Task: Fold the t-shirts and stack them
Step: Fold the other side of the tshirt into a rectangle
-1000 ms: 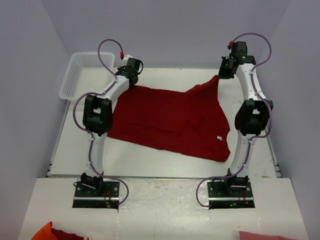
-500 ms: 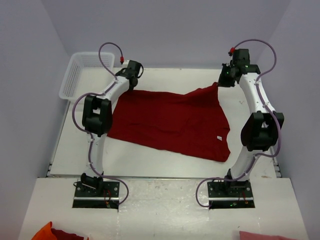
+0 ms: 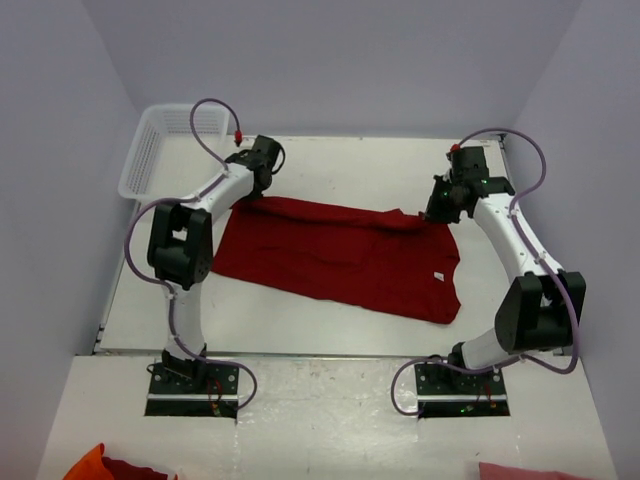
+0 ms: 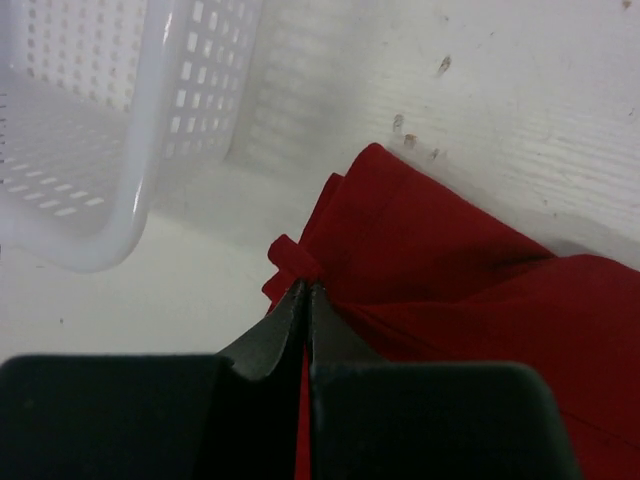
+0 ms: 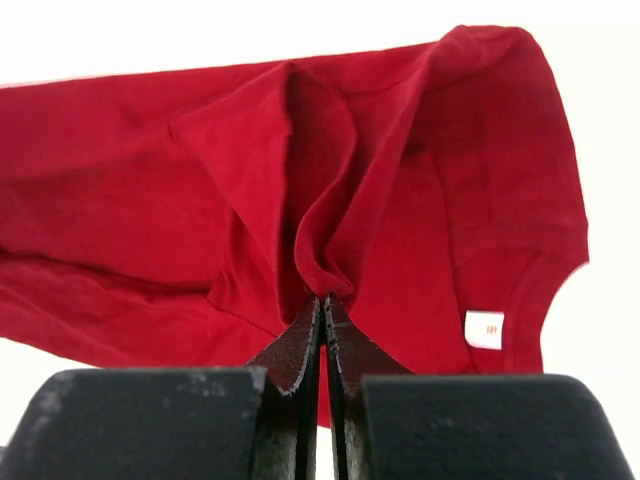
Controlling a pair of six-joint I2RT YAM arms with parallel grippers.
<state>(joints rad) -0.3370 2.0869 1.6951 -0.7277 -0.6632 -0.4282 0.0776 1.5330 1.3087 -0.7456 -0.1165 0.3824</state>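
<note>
A dark red t-shirt (image 3: 340, 258) lies spread on the white table, its far edge lifted and drawn toward me. A small white neck label (image 3: 438, 276) shows near its right side, also in the right wrist view (image 5: 484, 329). My left gripper (image 3: 250, 197) is shut on the shirt's far left corner (image 4: 300, 265). My right gripper (image 3: 428, 214) is shut on a fold of the shirt's far right edge (image 5: 325, 270). In both wrist views the jaws are pressed together on red cloth.
A white plastic mesh basket (image 3: 160, 150) stands at the table's far left corner, close to my left gripper; it also shows in the left wrist view (image 4: 110, 120). Orange and pink cloth lies at the frame's bottom corners (image 3: 95, 466), (image 3: 525, 470).
Both grippers have moved toward me from the table's far edge, pulling the shirt's far edge with them. The shirt now spans less depth than before.
</note>
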